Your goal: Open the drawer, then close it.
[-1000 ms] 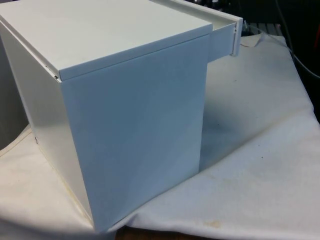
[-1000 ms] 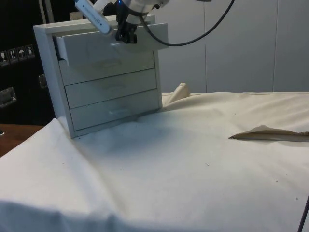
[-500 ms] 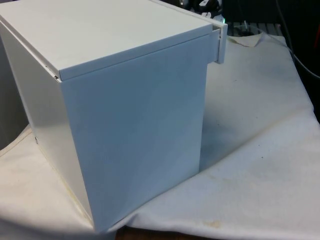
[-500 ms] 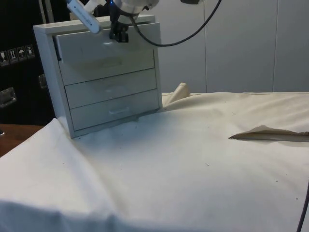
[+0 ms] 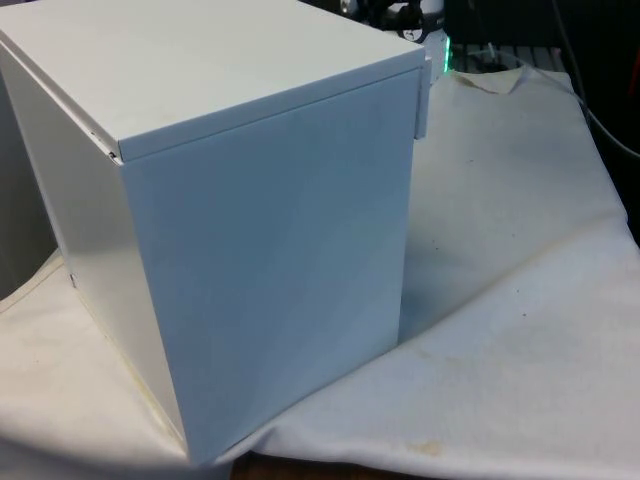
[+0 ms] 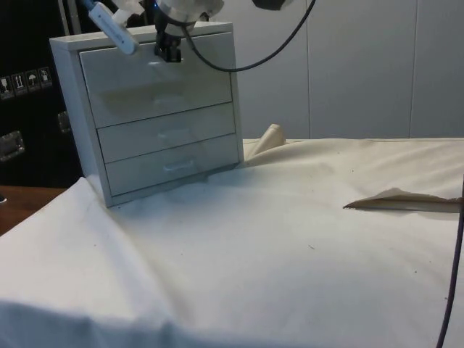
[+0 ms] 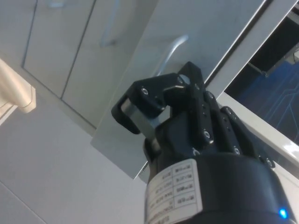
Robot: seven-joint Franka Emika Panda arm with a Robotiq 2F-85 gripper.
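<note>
White-clothed table [image 6: 290, 246]: gripper [image 6: 168, 52], fingers closed, at nearly shut top drawer [image 6: 156, 76] front.

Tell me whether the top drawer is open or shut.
Almost shut: the top drawer sits nearly flush with the chest in the side view, its front edge barely protruding in the front view.

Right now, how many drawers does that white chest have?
4, stacked in the chest: the top drawer, almost shut, with the gripper at its upper edge; the two middle drawers; the bottom drawer. The side view shows the whole front, so none seems hidden.
</note>
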